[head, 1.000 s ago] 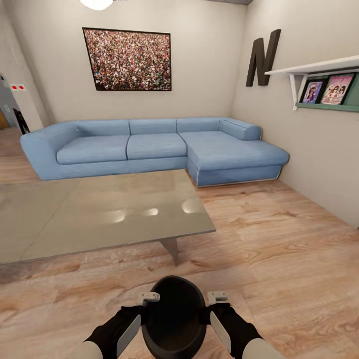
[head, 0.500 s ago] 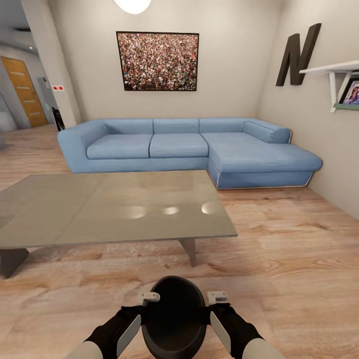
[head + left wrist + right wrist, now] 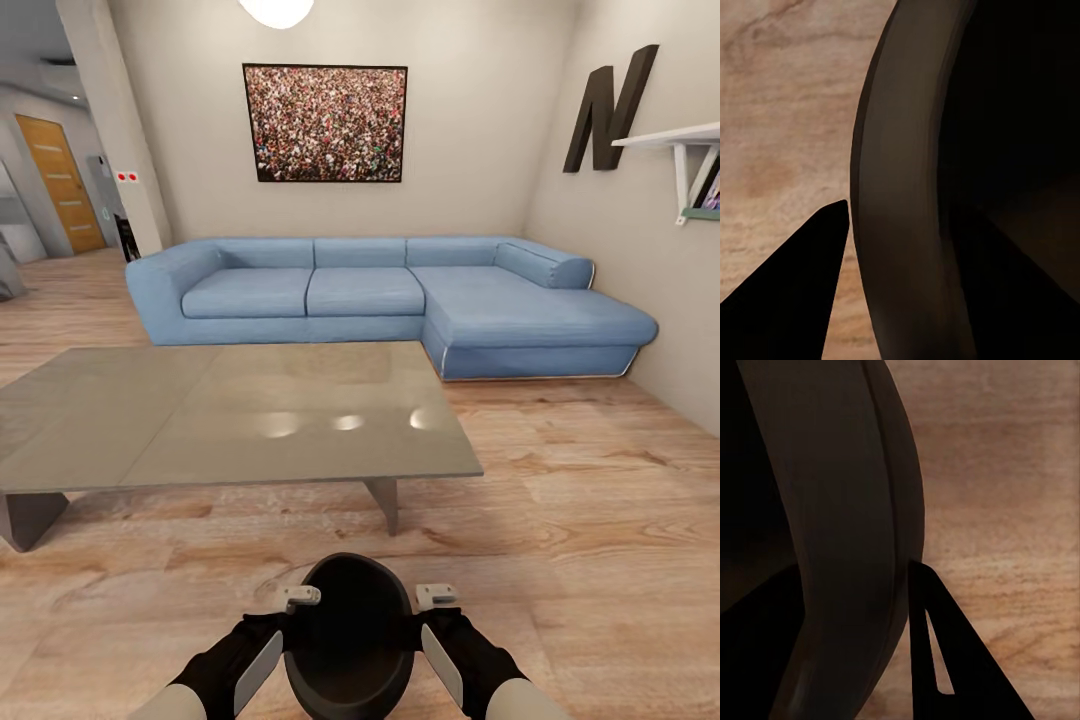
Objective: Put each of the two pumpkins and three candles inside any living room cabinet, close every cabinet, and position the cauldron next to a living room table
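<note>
Wood-plank floor (image 3: 580,520) w/ glossy grey table (image 3: 230,415) (slab legs); matte cauldron (image 3: 350,630).

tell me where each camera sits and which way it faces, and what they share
Head view: on the robot's head, looking forward and down across the coffee table to the blue sofa; both forearms show, left pincer and right pincer on opposite sides of the cauldron.
Left wrist view: on the left arm, looking along its fingers at the cauldron's rim over the wood floor.
Right wrist view: on the right arm, looking along its fingers at the cauldron's wall.
Shared: all three show the cauldron and floor.
</note>
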